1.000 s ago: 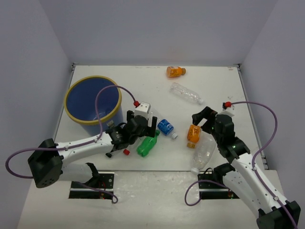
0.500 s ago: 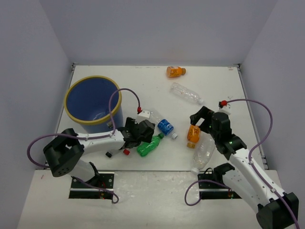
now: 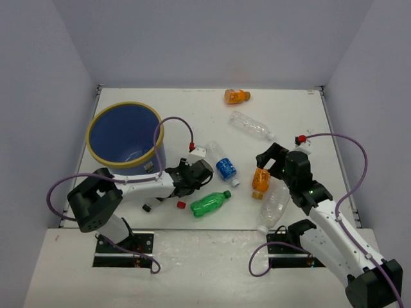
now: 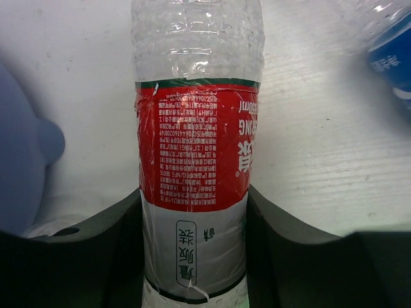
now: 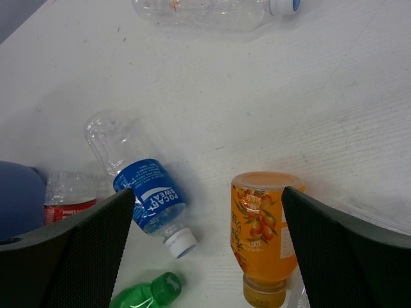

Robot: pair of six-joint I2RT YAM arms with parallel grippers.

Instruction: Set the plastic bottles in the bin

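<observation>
Red-label bottle (image 4: 192, 147): lies on the table (image 3: 192, 115) near the bin's right side; in the left wrist view its long axis runs straight up the frame, away from the wrist, with the clear ribbed part farthest off.
Left gripper (image 3: 191, 173): low over the table, its dark fingers (image 4: 109, 256) pressed against both sides of the red-label bottle, clamped on it.
Orange bottle (image 3: 260, 181): lies flat, long axis running near to far, cap toward the near edge and base toward the far wall.
Right gripper (image 3: 272, 157): jaws spread wide and holding nothing; in the right wrist view the orange bottle lies between the two fingers, apart from both.
Blue-label bottle (image 3: 221, 165): just right of the left gripper, cap pointing to the near right.
Green bottle (image 3: 209, 204): nearer than the left gripper, lying left to right with the cap to the right.
Other bottles: a second orange bottle (image 3: 236, 96) and a clear bottle (image 3: 252, 125) at the far side; a large clear bottle (image 3: 275, 204) touching the nearer orange one.
Bin (image 3: 119, 131): upright at the left of the table.
Hidden or cut off: both ends of the red-label bottle leave the left wrist frame, and from above the gripper covers most of it.
</observation>
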